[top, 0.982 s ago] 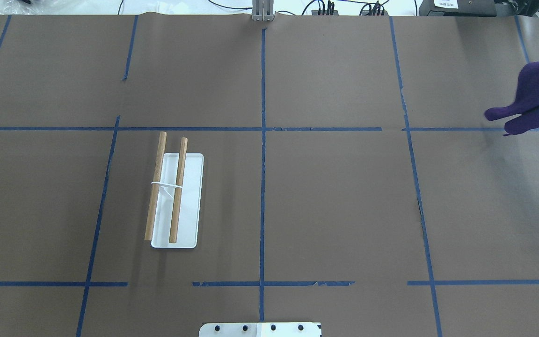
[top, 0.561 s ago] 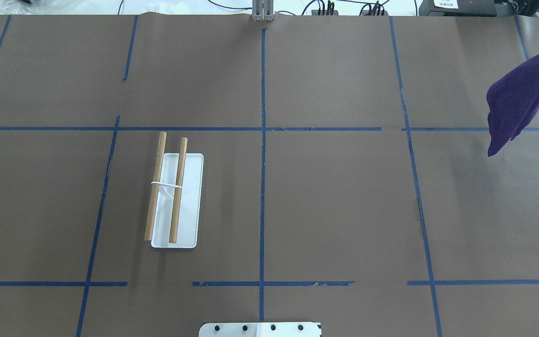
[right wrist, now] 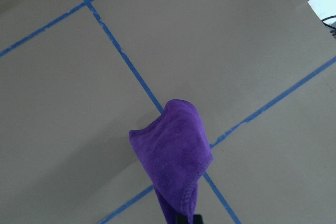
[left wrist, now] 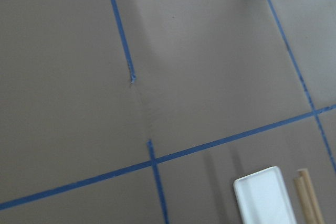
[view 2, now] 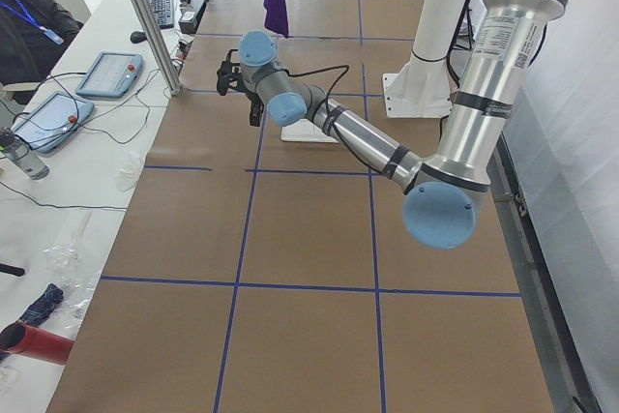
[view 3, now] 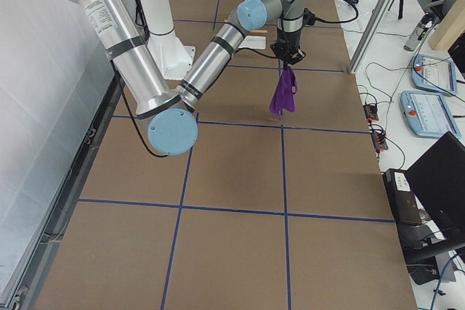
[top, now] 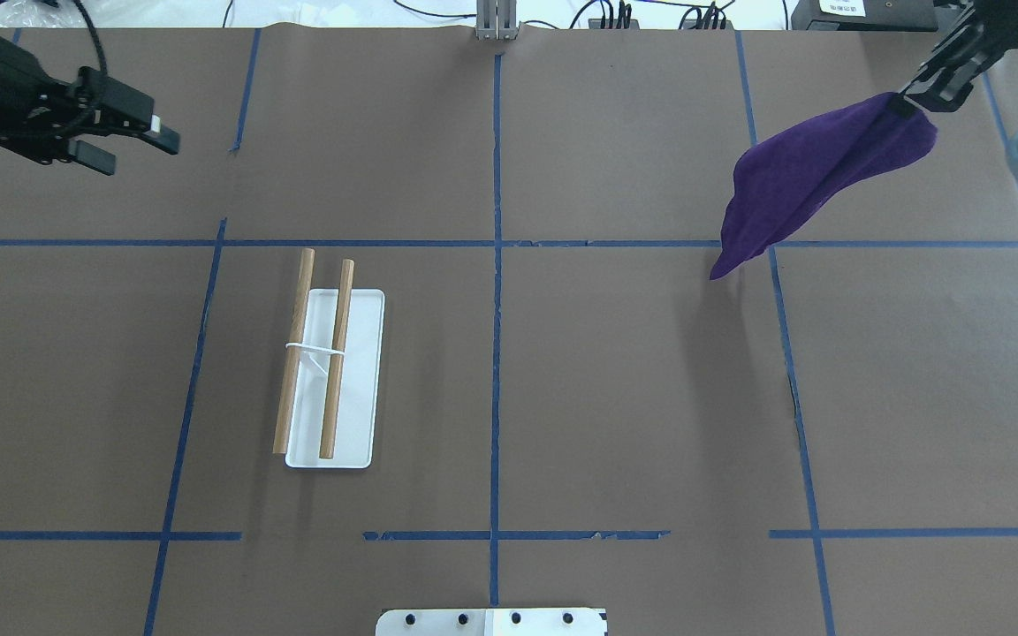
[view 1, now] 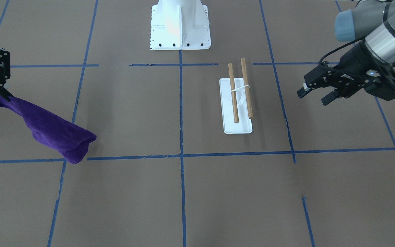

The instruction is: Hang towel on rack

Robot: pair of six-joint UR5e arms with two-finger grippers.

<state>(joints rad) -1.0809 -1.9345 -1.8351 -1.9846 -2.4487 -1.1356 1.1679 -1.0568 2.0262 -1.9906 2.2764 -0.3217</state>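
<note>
Towel (top: pixel 814 181) lifted, rack (top: pixel 332 371) bare: the carry and the drape are both to come.
Right claw (top: pixel 907 95) is pinched tight on one corner of the purple towel, which dangles over the far right part of the bench (top: pixel 633 397), apparently clear of it and well apart from the rack on the robot's left half. Both wooden rods (top: pixel 337 353) carry nothing. Left claw (top: pixel 133 148) hovers near the far left corner, fingers spread, nothing in them. By my read the pick-up is done. What's left is the trip across the blue centre line (top: pixel 496 353), the drape over a rod, and the release.
</note>
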